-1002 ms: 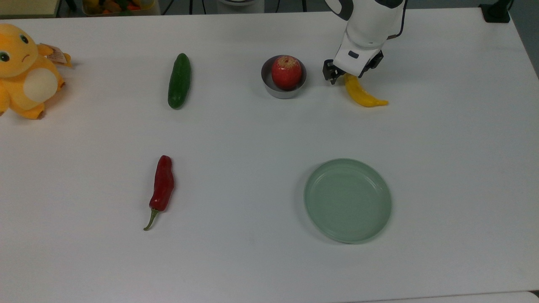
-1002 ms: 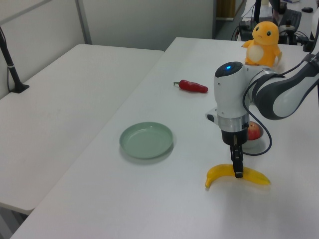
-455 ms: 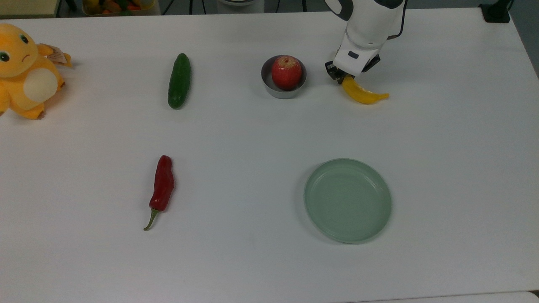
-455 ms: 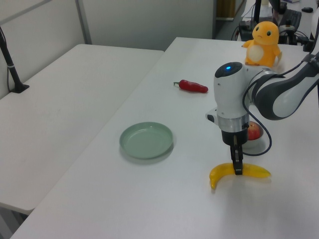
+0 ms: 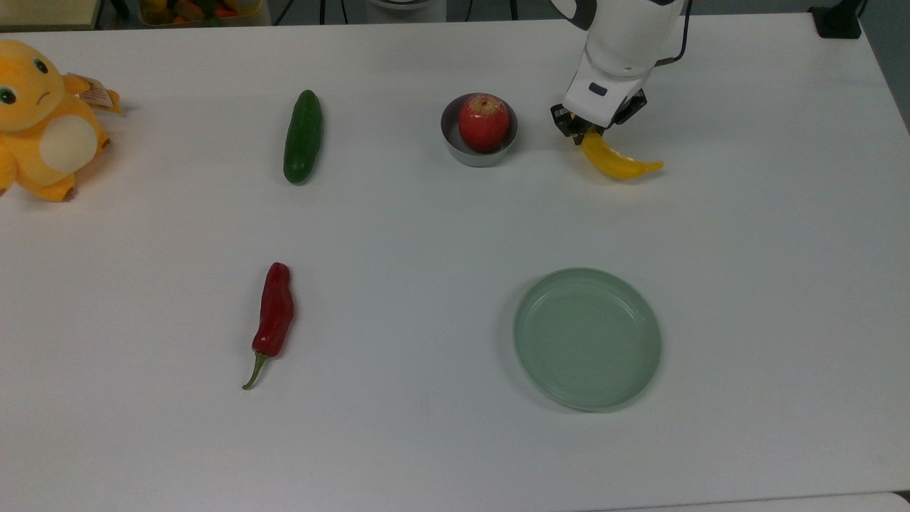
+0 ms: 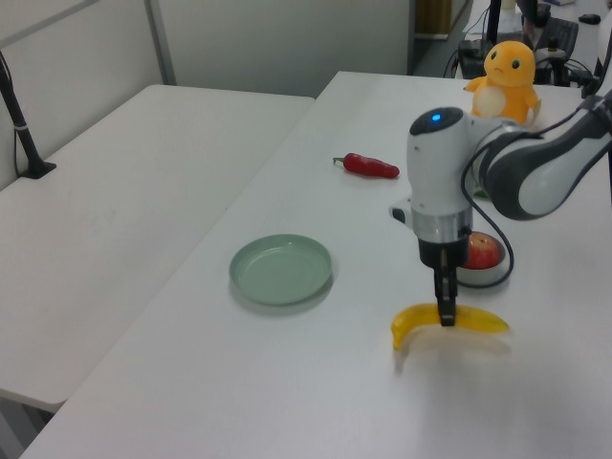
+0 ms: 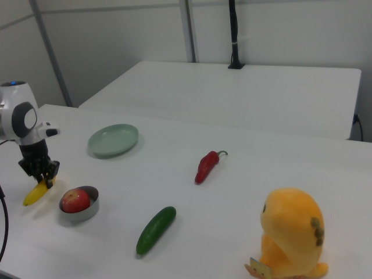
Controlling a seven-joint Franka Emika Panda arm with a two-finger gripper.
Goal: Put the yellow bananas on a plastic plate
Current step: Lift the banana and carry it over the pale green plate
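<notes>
The yellow banana point(image 5: 617, 163) hangs just above the white table, casting a faint shadow in the left view, where the banana point(image 6: 419, 321) curves down at its left end. My gripper point(image 5: 587, 129) is shut on the banana near its middle, fingers pointing straight down; in the left view the gripper point(image 6: 446, 319) pinches the fruit from above. The right view has the banana point(image 7: 34, 196) under the gripper point(image 7: 43, 182). The pale green plastic plate point(image 5: 587, 340) lies well apart, lower in the top view, with nothing on it; the plate point(image 6: 280, 270) point(image 7: 113, 139) sits flat.
A small grey bowl point(image 5: 456, 146) with a red apple point(image 5: 483, 121) stands close to the top view's left of the gripper. Further left lie a green cucumber point(image 5: 303, 136) and a red chilli point(image 5: 275, 313). An orange plush toy point(image 5: 43, 121) sits at the far left.
The gripper closed on the banana and lifted it slightly off the table. The fruit swung a little toward the top view's right.
</notes>
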